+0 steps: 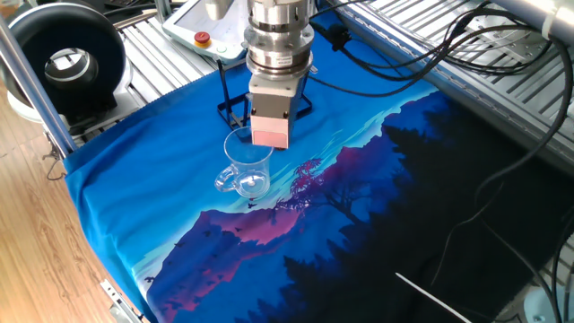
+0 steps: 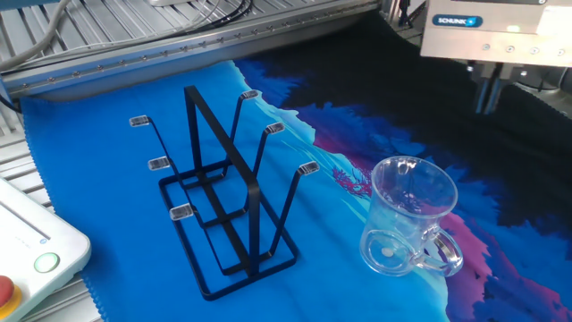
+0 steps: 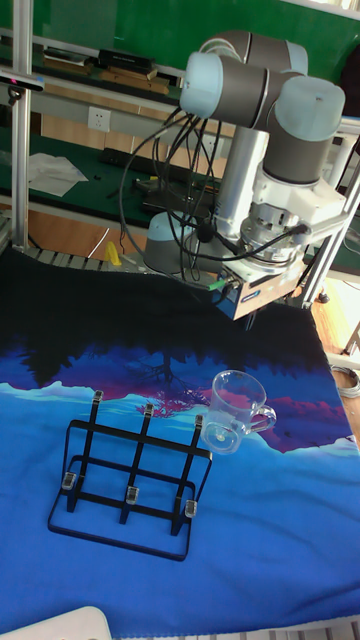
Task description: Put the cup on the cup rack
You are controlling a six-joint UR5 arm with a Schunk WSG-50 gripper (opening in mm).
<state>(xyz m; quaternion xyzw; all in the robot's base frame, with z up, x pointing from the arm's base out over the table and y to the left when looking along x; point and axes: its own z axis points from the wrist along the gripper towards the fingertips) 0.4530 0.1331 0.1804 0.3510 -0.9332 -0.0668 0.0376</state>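
Observation:
The cup (image 2: 409,224), a clear glass mug, stands upright on the blue cloth with its handle (image 2: 444,253) toward the camera. It also shows as the cup (image 1: 247,167) and the cup (image 3: 231,409). The cup rack (image 2: 223,197), black thin wire with upright pegs, stands empty to its left; the cup rack (image 3: 128,472) is beside the mug without touching it. My gripper (image 2: 490,105) hangs above and behind the mug and holds nothing. In one fixed view my gripper (image 1: 271,136) covers the mug's far rim and part of the rack. Its fingers are mostly hidden.
A white control box with a red button (image 1: 203,38) lies beyond the cloth's corner. A black round fan housing (image 1: 67,61) sits at the far left. Metal slatted table surface (image 2: 134,36) borders the cloth, and cables (image 1: 430,54) trail from the arm.

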